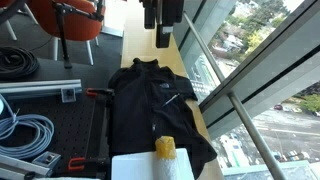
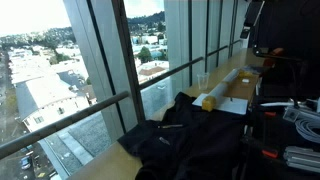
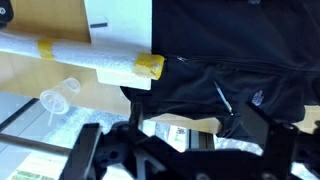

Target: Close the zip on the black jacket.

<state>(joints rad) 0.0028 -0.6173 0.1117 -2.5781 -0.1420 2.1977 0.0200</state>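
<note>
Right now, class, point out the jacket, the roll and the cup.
jacket [image 1: 138, 98]: in an exterior view, on its chest.
roll [image 3: 100, 58]: wrist view, on its white middle.
cup [image 3: 57, 97]: wrist view, on its clear wall.

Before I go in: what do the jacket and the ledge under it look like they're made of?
Black jacket: soft matte fabric, probably synthetic, since it creases and drapes limply. Ledge: pale wood or wood laminate, smooth with a faint sheen; the grain is too blurred to confirm which.
</note>
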